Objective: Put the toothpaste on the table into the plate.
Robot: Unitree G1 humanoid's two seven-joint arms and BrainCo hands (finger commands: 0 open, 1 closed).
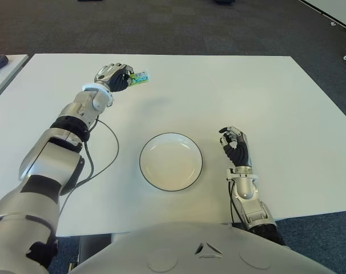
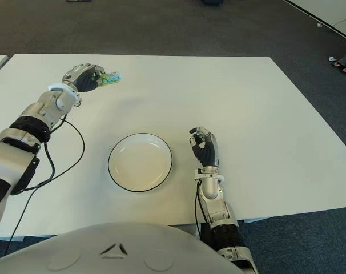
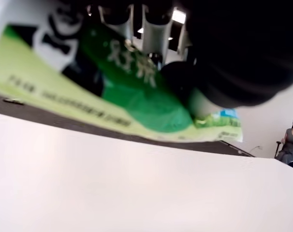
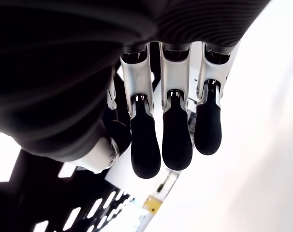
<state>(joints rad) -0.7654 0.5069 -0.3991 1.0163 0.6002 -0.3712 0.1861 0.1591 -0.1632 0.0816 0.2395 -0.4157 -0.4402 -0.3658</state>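
My left hand (image 1: pixel 117 76) holds the toothpaste (image 1: pixel 140 77) at the far left of the white desk (image 1: pixel 276 103), fingers (image 3: pixel 224 72) clamped on the green pack, which appears lifted clear of the surface. The plate (image 1: pixel 171 161) sits empty, well nearer me. I'd carry it level, then release low over the centre. My right hand (image 1: pixel 236 146) shows just right of the plate, fingers loosely curled, holding nothing.

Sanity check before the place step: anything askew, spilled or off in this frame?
Nothing stands out. The left hand holds the toothpaste above the far left of the table, fingers closed on it. The plate sits empty and level near the front. The right hand, right of the plate, holds nothing.
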